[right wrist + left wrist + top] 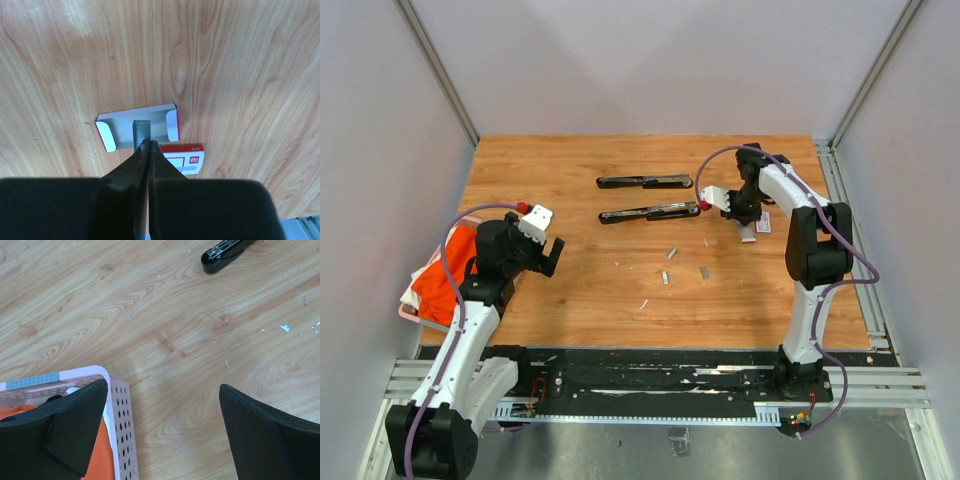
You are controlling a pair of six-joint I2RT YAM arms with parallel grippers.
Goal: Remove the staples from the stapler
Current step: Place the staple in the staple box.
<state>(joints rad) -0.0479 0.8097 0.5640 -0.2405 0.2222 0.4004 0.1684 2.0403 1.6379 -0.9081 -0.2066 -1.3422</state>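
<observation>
**Right pincer.** The right pincer (148, 144) is fully closed, with no gap showing between the jaws. Its tips meet at the near end of a grey staple strip (141, 131). The tips clamp that end.

**Governing relation.** The strip is held in the tips, above a white tray (120, 122). Its long axis runs straight on from the closed fingers. The tray's long axis lies across that line. Just beside the tips, on the right of the wrist view, lies a sleeve (186, 161) with red print. Both rest on the table (225, 60).

**Further out.**
- The loose staples (672, 253) lie on the robot's left of this pincer and nearer the arm bases. They are separate short pieces, apart from one another.
- The nearer stapler (650, 212) is opened out flat, also to the left. Its long axis runs across the table and one end points at the pincer.
- The farther stapler (645, 182) lies parallel to it, beyond it.

**Left pincer.** The left pincer (162, 390) is spread wide and holds nothing. It hangs over bare wood beside a pink basket (117, 400) holding orange cloth (105, 450).

**Judgement.** The right arm is the nearer arm to the staplers, the tray and the loose staples, and is better placed for them.
</observation>
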